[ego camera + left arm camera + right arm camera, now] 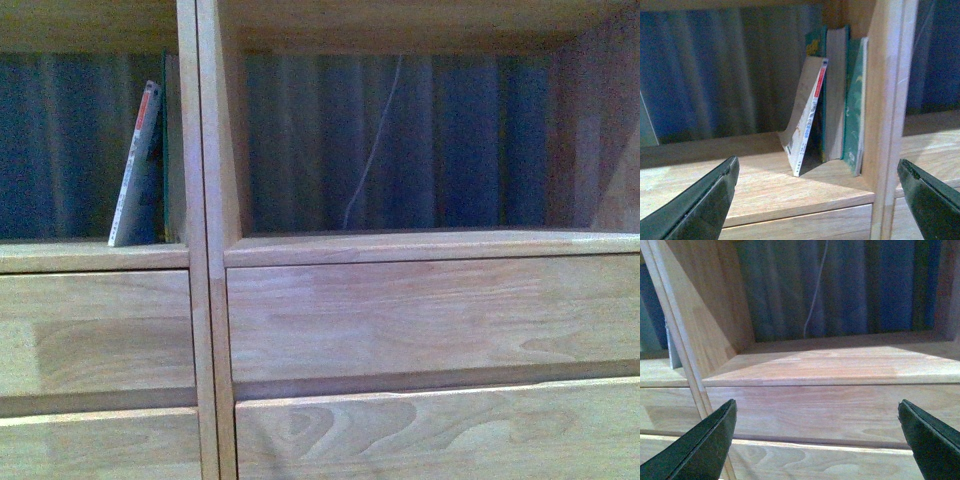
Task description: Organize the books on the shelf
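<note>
The light wood shelf (400, 245) fills the front view, and neither gripper shows there. In its left compartment a thin white paperback (135, 170) leans to the right against a dark teal book (165, 140) by the divider. The left wrist view shows the white paperback (807, 117) tilted against upright books: a thicker one (836, 90) and a thin teal one (855, 110) beside the upright. My left gripper (817, 162) is open in front of that compartment, apart from the books. My right gripper (816, 402) is open before the bare right compartment (840, 365).
A vertical wooden divider (205, 200) separates the two compartments. Plain drawer fronts (420, 320) lie below the shelf board. A thin white cord (375, 140) hangs behind the right compartment, in front of a dark blue curtain (450, 140).
</note>
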You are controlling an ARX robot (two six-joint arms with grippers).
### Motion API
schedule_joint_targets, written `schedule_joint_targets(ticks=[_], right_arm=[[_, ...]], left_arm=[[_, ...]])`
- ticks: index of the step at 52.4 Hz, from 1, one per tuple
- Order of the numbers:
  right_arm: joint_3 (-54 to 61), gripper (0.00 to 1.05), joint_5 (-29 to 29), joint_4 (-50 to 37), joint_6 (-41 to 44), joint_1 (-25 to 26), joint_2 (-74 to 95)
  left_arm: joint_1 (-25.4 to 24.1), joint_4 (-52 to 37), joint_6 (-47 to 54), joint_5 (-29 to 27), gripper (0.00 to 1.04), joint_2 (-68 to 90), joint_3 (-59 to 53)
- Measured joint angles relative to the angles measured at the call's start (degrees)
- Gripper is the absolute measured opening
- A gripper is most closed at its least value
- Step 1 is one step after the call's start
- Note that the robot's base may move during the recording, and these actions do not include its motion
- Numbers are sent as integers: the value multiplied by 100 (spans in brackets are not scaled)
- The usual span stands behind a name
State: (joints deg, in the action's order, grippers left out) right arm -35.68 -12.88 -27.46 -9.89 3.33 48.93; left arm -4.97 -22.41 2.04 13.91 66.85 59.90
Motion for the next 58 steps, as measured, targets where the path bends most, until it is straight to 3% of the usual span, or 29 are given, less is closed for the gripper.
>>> schedule_joint_targets(ticks=[6, 16, 27, 28, 58], right_arm=[[17, 82, 1104, 1403, 535, -262, -389], [931, 55, 1252, 1364, 835, -310, -859], [2028, 6, 1266, 999, 935, -319, -1552], [2114, 2, 1268, 984, 960, -319, -1613], [3091, 3, 1272, 1115, 957, -321, -2752]], left_arm=[[111, 1185, -103, -931, 79, -282, -315], [334, 664, -170, -1366, 51, -968, -1766], [492, -98, -192, -1392, 2, -1869, -3528], [492, -140, -192, -1392, 3, -1947, -3665], [492, -319, -192, -1392, 3, -3333, -5202]])
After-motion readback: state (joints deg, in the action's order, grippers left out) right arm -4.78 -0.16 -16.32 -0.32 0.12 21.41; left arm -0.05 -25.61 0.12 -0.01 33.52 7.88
